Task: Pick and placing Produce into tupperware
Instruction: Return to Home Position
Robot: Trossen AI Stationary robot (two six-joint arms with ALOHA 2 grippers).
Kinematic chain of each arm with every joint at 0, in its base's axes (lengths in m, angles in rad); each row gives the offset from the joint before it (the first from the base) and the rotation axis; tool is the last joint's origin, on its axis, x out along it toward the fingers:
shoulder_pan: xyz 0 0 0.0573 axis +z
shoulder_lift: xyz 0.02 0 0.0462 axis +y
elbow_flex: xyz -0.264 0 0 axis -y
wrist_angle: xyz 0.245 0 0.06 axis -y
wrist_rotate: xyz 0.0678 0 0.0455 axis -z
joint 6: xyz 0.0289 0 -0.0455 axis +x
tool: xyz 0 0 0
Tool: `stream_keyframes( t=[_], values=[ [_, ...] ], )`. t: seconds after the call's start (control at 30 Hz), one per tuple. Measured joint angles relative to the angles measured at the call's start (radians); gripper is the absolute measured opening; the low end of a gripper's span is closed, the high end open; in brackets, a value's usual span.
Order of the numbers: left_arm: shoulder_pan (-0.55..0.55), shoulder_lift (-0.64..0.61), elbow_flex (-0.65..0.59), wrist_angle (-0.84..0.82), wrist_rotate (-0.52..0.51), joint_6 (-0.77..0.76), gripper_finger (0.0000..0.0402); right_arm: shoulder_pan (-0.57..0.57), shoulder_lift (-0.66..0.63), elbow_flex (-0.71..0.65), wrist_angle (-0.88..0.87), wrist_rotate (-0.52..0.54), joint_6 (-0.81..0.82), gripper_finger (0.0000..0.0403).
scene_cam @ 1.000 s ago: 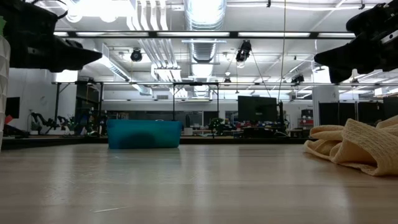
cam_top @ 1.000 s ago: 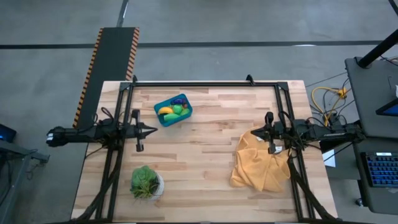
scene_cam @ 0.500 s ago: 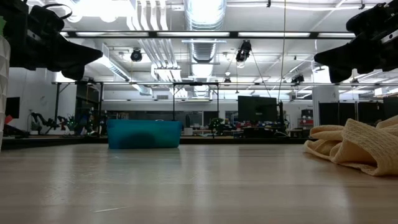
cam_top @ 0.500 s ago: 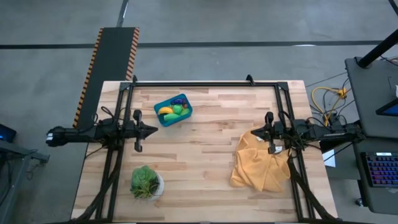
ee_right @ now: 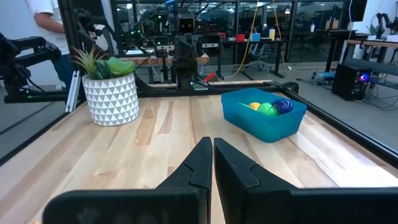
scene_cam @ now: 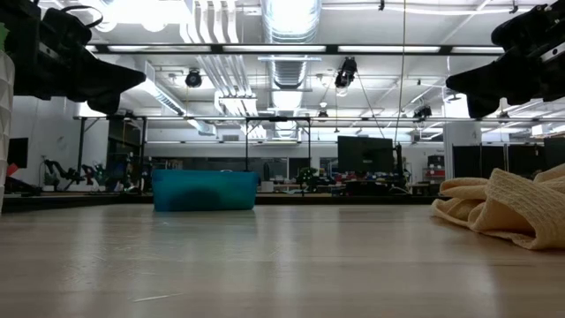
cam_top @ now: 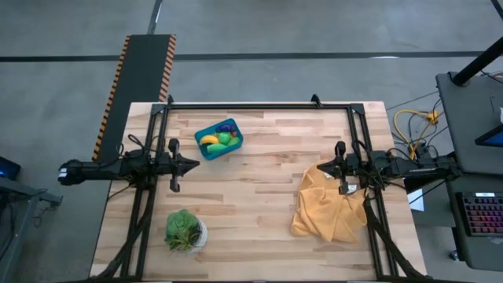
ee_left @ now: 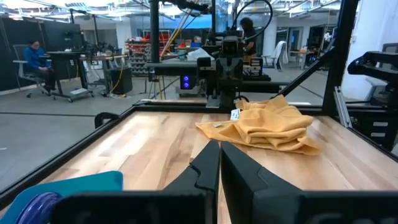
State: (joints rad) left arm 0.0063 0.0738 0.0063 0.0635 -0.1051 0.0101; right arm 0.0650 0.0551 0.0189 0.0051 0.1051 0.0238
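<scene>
Tub: the small teal-blue rectangular plastic tub (cam_top: 218,139) stands on the pale wooden counter (cam_top: 259,157), on the left arm's half, toward the back rail.
Produce: a yellow toy banana (cam_top: 209,141), a green piece (cam_top: 222,140) and a purple eggplant (cam_top: 227,126) lie inside the tub. No loose piece shows on the counter, so the sorting looks finished.
Left jaws: pressed together with nothing between them. The dark left arm (cam_top: 118,167) carries them high, pointing across the counter, just beside the tub and not over it. This reads as a parked pose.
Right jaws: likewise closed and empty. The dark right arm (cam_top: 393,167) holds them raised above the edge of the mustard-yellow cloth (cam_top: 326,204), facing the left arm.
Not part of the job: the cloth and the leafy green plant in a white pot (cam_top: 185,229) sit apart from the tub.
Step in hand: both arms level and clear of the goods, probably settling at rest.
</scene>
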Motion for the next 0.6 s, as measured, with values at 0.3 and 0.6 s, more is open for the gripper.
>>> stream_keyframes(
  t=[0.3, 0.6],
  values=[
    [0.0, 0.0, 0.0, 0.0, 0.0, 0.0, 0.0, 0.0, 0.0, 0.0, 0.0, 0.0, -0.003, 0.0009],
    [0.0, 0.0, -0.001, 0.0, 0.0, 0.0, 0.0, 0.0, 0.0, 0.0, 0.0, 0.0, -0.003, 0.0009]
  ],
)
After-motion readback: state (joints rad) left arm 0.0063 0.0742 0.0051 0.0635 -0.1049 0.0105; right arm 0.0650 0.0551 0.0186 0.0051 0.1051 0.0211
